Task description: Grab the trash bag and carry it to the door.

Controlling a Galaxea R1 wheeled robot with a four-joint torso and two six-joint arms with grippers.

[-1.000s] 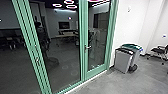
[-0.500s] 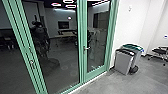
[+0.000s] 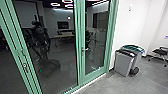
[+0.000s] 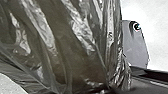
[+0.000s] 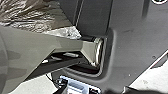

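Observation:
In the left wrist view the trash bag (image 4: 72,45) is large and close, a dark, shiny, wrinkled plastic film that hides what lies behind it. Part of the same dark plastic bag (image 5: 32,17) appears in the right wrist view, beyond a grey arm part. Whether either gripper grips the bag cannot be made out. In the head view a green-framed glass door (image 3: 96,42) with a metal handle stands closed.
Two grey bins, the nearer one (image 3: 122,63) and one with a green lid (image 3: 133,47), stand by the white wall right of the door. Farther right is a dark chair (image 3: 160,51). The glass shows a dark robot-like reflection (image 3: 41,37).
The head view has shifted slightly, so the camera has moved. The dark reflection in the glass shows more fully than before.

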